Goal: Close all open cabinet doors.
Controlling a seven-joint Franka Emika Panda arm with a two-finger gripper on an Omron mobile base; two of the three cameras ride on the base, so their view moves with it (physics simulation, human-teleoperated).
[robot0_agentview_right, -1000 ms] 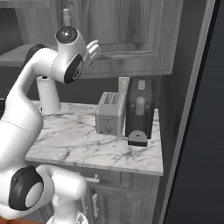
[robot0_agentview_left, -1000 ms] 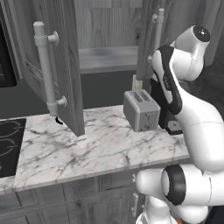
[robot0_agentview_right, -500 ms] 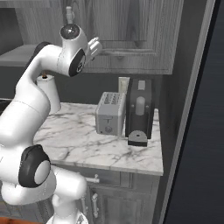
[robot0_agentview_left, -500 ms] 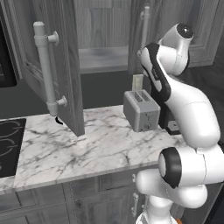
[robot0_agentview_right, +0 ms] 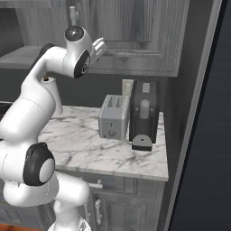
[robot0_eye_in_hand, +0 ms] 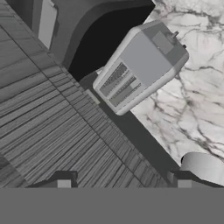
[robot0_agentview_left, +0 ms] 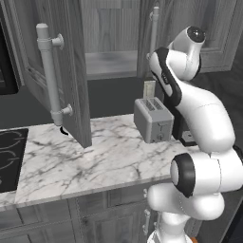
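Note:
The left cabinet door (robot0_agentview_left: pixel 66 71) stands wide open, swung out over the counter, with its long pale bar handle (robot0_agentview_left: pixel 49 76) facing me. The right cabinet door (robot0_agentview_right: pixel 135 36) is shut or very nearly so; its handle (robot0_agentview_left: pixel 154 28) rises beside the arm's upper link. My gripper (robot0_agentview_right: pixel 102 44) is up against that door's grey wood-grain face. In the hand view the gripper (robot0_eye_in_hand: pixel 122 181) is open, its tips spread wide with nothing between them, and the door's wood grain (robot0_eye_in_hand: pixel 52 113) covers the left half. Between the doors the cabinet shelf (robot0_agentview_left: pixel 111 64) is exposed.
A silver toaster (robot0_agentview_left: pixel 153 118) (robot0_eye_in_hand: pixel 140 65) sits on the marble counter (robot0_agentview_left: pixel 104 161) below the hand. A black coffee machine (robot0_agentview_right: pixel 144 113) stands to its right, and a white paper roll (robot0_agentview_right: pixel 53 94) stands behind the arm. A dark cooktop (robot0_agentview_left: pixel 7 156) lies at the far left.
The arm has swung left and closer to the right door. That door's handle edge has shifted left in the left base view. The left door has not moved.

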